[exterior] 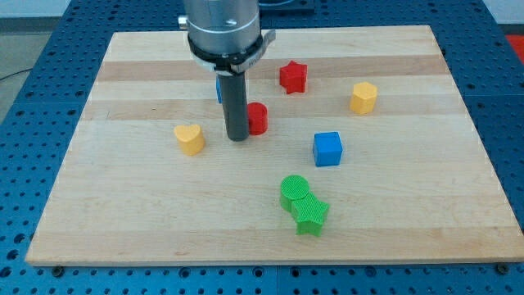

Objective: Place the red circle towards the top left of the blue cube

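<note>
- Camera view shows a pale wooden worktop (123, 221) with 1 arm entering from the view's top.
- No gripper is fitted; the arm ends in a straight dark rod, so there are no jaws to be apart or together.
- My tip (237, 138) rests on the board, touching or just beside the left face of the red circle (258, 119).
- Red circle: sits near the board's middle, up and to the left of the blue cube (327, 149), the 2 well apart.
- Blue cube: stands alone, right of centre.
- A second blue block (219, 88) shows only as a sliver behind the rod; its shape cannot be made out.
- Red star (293, 77): toward the view's top, up and right of the red circle.
- Yellow heart (189, 139): left of my tip, near but apart from it.
- Yellow block (363, 97), apparently hexagonal: toward the view's right.
- Green circle (294, 192) and green star (311, 216): touching each other, toward the view's bottom, below the blue cube.
</note>
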Robot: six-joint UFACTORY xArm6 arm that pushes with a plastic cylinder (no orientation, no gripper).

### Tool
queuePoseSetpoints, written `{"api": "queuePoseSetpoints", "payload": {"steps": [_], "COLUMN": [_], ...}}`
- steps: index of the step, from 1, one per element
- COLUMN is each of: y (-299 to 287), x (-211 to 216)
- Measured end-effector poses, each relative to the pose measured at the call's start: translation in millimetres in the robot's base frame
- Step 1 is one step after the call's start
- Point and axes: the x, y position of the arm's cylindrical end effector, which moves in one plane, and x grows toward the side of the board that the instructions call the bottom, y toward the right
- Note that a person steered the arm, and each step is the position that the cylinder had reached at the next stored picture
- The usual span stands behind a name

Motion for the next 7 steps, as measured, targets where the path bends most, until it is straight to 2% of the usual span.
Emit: {"api": "queuePoseSetpoints", "payload": {"steps": [3, 4, 7], "y": [-4, 1, 57], "x": [-64, -63, -16]}}
